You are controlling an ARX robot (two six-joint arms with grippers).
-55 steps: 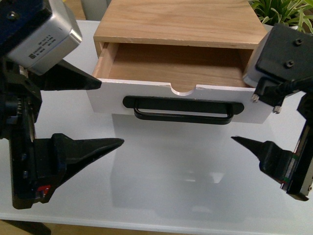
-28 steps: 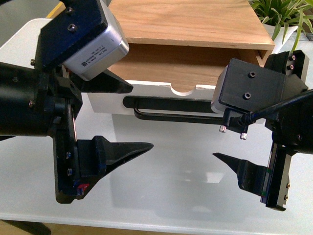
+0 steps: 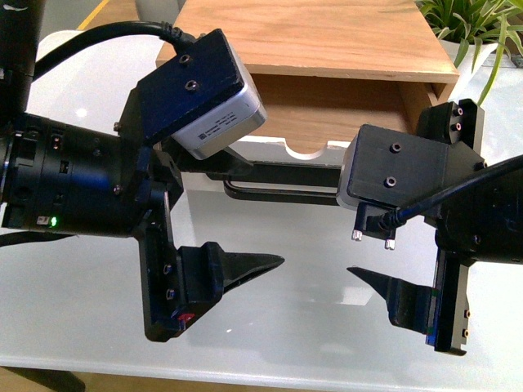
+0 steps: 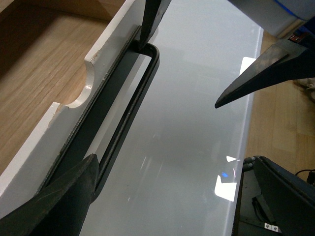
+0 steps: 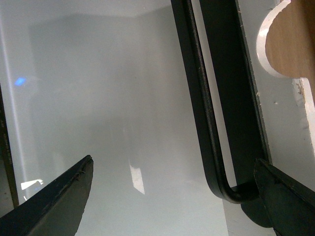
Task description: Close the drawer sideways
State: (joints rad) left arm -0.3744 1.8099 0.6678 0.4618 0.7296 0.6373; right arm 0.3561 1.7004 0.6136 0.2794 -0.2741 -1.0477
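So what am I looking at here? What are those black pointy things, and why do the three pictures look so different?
This is a robot with two arms. The black points are its fingers. Each arm ends in a pair, the left fingers and the right fingers. Both pairs are open and hold nothing.

The wide picture comes from a camera on the robot's body. The other two come from a camera on each wrist, looking along that arm's fingers.

On the white table stands a wooden box. Its drawer is partly pulled out and has a black bar handle. One finger of each pair sits close to the drawer's white front, probably to push it shut. A plant stands behind.
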